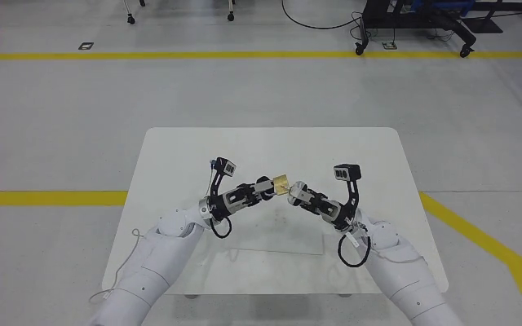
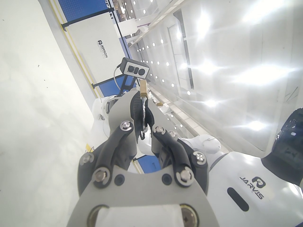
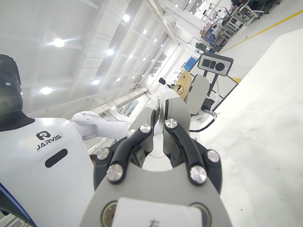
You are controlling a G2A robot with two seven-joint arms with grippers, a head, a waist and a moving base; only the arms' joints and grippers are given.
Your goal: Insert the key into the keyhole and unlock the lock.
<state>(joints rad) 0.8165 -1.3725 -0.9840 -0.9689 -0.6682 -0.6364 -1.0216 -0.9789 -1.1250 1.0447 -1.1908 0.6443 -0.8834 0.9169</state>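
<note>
A small brass padlock [image 1: 280,182] hangs in the air above the middle of the white table, between my two grippers. My left gripper [image 2: 142,96] is shut on the lock's silver shackle, and the brass body [image 2: 143,88] sticks out past its fingertips. In the right wrist view the lock [image 3: 184,82] faces me with its round keyhole [image 3: 179,88] showing. My right gripper [image 3: 161,102] is shut on the key [image 3: 160,111], a thin pale sliver mostly hidden between the pads. Its tip is close to the lock; whether they touch I cannot tell. In the top view the left gripper [image 1: 267,186] and right gripper [image 1: 294,191] almost meet.
The white table [image 1: 342,155] has rounded corners, with both arms raised over its centre. Yellow lines [image 1: 245,55] cross the grey floor around it. Wheeled equipment [image 1: 416,24] stands far behind the table.
</note>
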